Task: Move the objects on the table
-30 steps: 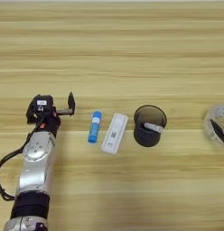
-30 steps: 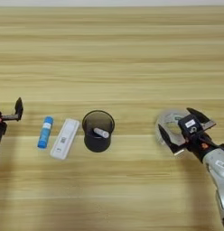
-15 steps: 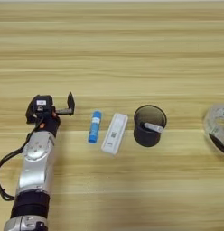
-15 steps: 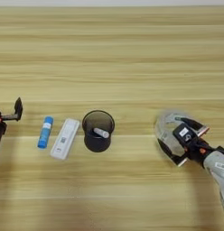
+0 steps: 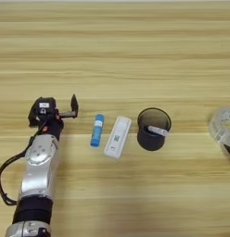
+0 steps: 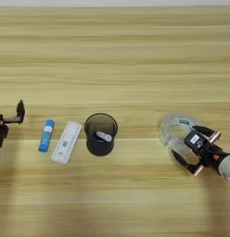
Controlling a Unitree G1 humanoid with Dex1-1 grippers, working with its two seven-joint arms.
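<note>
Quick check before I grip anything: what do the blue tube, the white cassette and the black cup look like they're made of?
Blue tube: likely smooth plastic, with a white label band near its upper end.
White cassette: looks like rigid moulded plastic, flat and matte, with a dark code mark.
Black cup: probably hard plastic; dark matte wall, thin rim, a small white tube leaning inside.
All three look rigid, but that cannot be confirmed.

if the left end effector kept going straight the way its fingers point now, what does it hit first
Probably the blue tube. The left end effector points to picture right, along the table, fingers open. The tube lies nearest on that side, then the white cassette. Its line runs slightly above the tube, so it might just clear it.
</note>
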